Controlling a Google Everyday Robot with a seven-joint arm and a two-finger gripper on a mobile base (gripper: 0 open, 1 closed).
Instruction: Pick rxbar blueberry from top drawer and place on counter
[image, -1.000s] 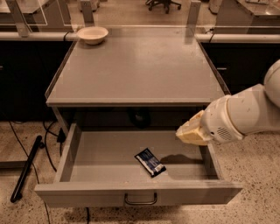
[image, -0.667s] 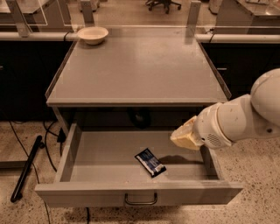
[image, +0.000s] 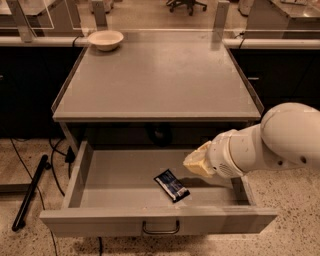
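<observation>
The rxbar blueberry (image: 171, 184), a dark navy wrapper with white print, lies flat and askew on the floor of the open top drawer (image: 90, 220), right of its middle. The drawer is pulled out, with its curved pull handle (image: 160, 229) at the front. My gripper (image: 192, 162) comes in from the right on the white arm, over the drawer's right part, just up and right of the bar and apart from it. The grey counter (image: 155, 80) is above the drawer.
A pale bowl (image: 105, 39) stands at the counter's back left corner. Clear raised strips edge the counter. Black cabinets flank it on both sides. A black rod (image: 30, 192) and cables lie on the speckled floor to the left.
The arm and gripper have moved left and a little lower, further over the drawer and closer to the bar. The bar has not moved.
</observation>
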